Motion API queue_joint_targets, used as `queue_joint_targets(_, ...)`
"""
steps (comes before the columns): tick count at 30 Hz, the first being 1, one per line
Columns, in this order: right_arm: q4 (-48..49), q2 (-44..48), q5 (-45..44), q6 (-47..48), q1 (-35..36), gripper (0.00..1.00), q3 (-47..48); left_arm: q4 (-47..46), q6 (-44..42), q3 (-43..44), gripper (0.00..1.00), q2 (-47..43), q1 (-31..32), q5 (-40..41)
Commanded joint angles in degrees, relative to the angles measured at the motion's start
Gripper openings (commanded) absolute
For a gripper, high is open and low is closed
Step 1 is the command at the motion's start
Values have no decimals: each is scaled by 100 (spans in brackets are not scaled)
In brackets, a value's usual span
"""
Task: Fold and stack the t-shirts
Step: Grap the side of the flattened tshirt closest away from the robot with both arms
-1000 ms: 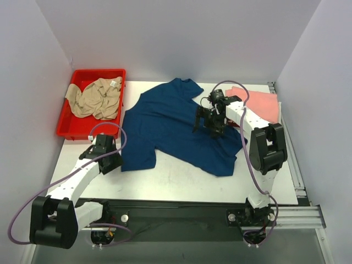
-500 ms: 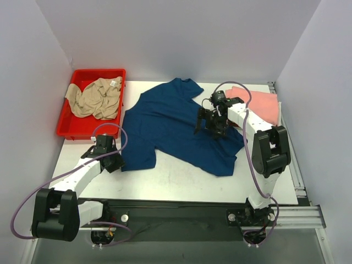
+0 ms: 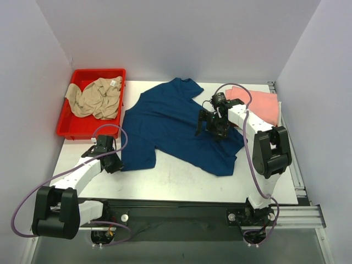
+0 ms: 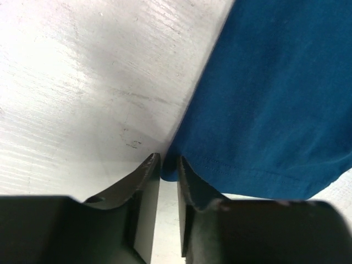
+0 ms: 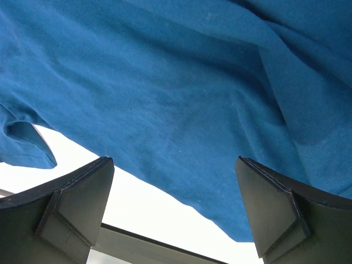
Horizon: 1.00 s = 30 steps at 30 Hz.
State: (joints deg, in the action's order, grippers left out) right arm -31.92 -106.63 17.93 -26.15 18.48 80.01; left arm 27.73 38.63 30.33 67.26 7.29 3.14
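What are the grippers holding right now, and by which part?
Left gripper straddles the navy t-shirt at its sleeve corner; whether it grips cannot be told. Right gripper is open, holding nothing.

Salmon-pink t-shirt (image 3: 265,104) partly hidden behind the right arm (image 3: 247,118) and its cable (image 3: 234,86).

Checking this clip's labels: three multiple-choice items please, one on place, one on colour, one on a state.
1. Where is the crumpled beige cloth t-shirt? A. table centre B. red plastic bin C. under an arm
2. Colour of the spread cloth t-shirt? A. green B. navy blue C. yellow
3. The right gripper is: A. shut on cloth B. out of view C. open
Key: B, it lies inside the bin; B, blue in every view; C, its jaws stand wide apart above the shirt.
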Motion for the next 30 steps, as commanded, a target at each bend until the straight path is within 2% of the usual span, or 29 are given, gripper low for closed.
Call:
queue_joint_targets(1, -139, 379, -123, -57, 15, 99, -90, -4, -31, 43, 28, 225, -43, -32)
queue_joint_targets(5, -148, 826, -246, -39, -28, 99, -458, -153, -93, 17, 13, 436, -70, -225)
queue_joint_targets(6, -148, 967, -281, -39, -81, 99, -756, -197, -136, 17, 6, 506, -78, -252)
queue_joint_targets(9, -156, 1573, -369, -13, -282, 99, -1354, -241, -189, 35, 1, 612, -96, -314)
queue_joint_targets(13, -148, 2259, -344, 5, -773, 96, -2627, -268, -233, 26, 0, 648, -122, -314)
queue_joint_targets(17, -148, 2708, -387, 84, -1013, 89, -3227, -303, -242, 26, 0, 665, -140, -472)
queue_joint_targets(26, 98, 2288, -396, 163, -1004, 82, -3606, -426, -189, 79, 0, 823, -149, -507)
queue_joint_targets(30, 239, 2094, -308, 137, -1004, 72, -3668, -452, -181, 96, 0, 823, -158, -498)
